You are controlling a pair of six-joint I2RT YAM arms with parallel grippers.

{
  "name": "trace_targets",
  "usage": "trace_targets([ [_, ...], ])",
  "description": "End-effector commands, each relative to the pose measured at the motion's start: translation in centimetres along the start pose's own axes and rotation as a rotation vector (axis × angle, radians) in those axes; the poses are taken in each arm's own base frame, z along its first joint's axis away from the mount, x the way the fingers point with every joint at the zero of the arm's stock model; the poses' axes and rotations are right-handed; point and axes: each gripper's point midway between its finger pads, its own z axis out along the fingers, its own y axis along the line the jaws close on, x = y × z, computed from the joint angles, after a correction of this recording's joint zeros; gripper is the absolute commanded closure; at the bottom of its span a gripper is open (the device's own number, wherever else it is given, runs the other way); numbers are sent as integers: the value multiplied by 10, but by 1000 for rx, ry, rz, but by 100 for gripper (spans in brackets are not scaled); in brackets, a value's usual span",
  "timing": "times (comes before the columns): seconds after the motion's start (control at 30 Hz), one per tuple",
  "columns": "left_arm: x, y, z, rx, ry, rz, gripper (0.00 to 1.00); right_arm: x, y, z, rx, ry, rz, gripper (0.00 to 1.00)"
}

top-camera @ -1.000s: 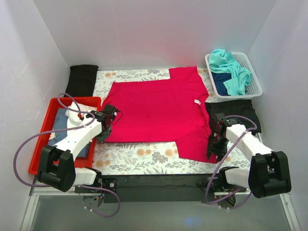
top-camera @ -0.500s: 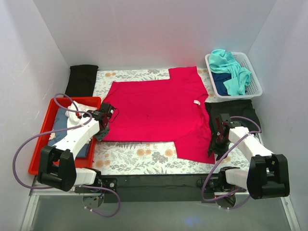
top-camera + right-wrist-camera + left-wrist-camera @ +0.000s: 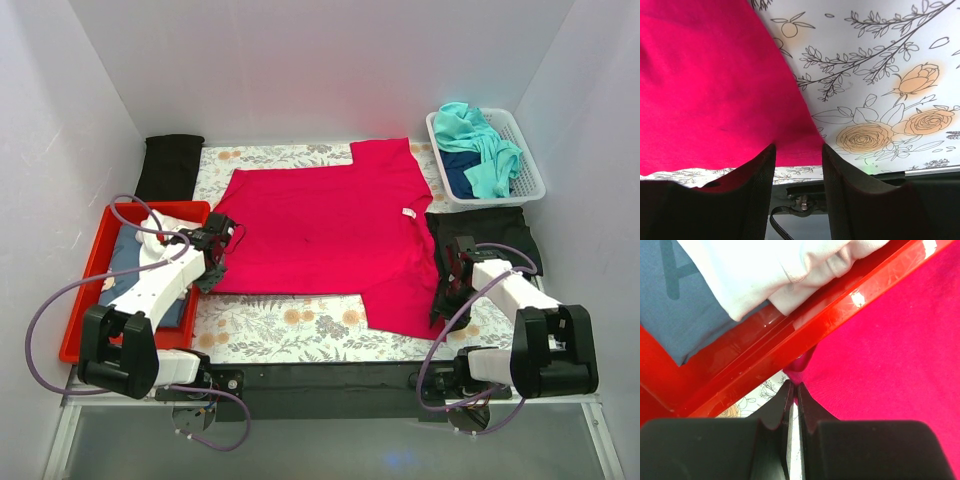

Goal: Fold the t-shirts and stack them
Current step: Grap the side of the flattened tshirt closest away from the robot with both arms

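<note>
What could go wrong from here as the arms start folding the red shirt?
The left gripper pinches a corner of the crimson t-shirt right beside the red tray; lifting might catch it. The right gripper stands open over only a small corner of cloth, so its grip may slip.

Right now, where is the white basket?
In the top view, the white basket sits in the far right corner, holding a teal shirt and a navy shirt, just behind the black shirt.

Floral-covered table [image 3: 290, 325]: flat crimson t-shirt [image 3: 320, 225], red tray [image 3: 160, 207] left, white basket [image 3: 531, 165] and black t-shirt [image 3: 490, 222] right
</note>
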Motion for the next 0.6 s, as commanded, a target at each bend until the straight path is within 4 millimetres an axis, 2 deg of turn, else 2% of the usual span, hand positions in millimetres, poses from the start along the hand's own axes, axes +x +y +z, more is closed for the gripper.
trace_targets([
  [0.0, -17, -3, -13, 43, -48, -38, 100, 1, 0, -3, 17, 33, 20, 53],
  [0.4, -21, -1, -20, 66, -62, -52, 100, -4, -10, 2, 89, 57, 9, 54],
  [0.5, -22, -1, -21, 71, -63, -57, 100, -4, -10, 2, 91, 60, 3, 63],
  [0.57, -22, -2, -21, 73, -64, -56, 100, -4, -9, 2, 88, 59, 2, 73],
])
